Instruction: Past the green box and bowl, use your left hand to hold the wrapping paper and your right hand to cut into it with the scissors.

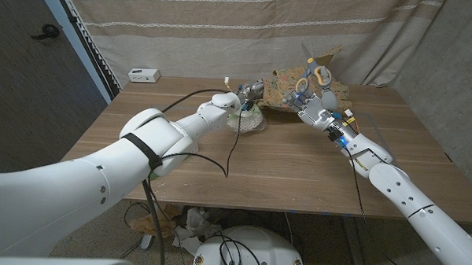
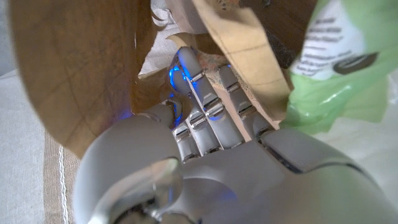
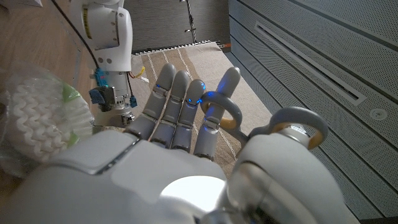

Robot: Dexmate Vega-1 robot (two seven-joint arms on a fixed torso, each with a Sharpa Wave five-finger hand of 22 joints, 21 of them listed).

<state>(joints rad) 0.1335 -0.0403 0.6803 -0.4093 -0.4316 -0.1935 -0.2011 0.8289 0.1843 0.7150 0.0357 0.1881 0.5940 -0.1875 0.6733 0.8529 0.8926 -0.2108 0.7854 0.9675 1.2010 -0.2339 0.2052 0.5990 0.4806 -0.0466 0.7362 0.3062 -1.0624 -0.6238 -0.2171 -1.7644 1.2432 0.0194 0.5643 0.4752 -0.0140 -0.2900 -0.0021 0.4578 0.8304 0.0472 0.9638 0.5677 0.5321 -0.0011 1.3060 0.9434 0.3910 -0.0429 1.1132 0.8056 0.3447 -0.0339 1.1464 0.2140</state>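
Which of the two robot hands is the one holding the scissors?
The right hand, its fingers through the grey-and-orange scissors raised over the table. The left hand holds the brown wrapping paper.

My arms are glossy white shells, fat and rounded at the shoulder and narrowing toward the wrist. The left arm (image 1: 141, 157) wears a black band at its widest bulge, and a thin black cable loops off it toward six o'clock. The right arm (image 1: 392, 181) carries a black cable along its forearm, with a small blue and yellow fitting near the wrist. Both the left hand (image 2: 205, 118) and the right hand (image 3: 180, 112) have segmented silver-grey metal fingers, with blue lights glowing between the segments.
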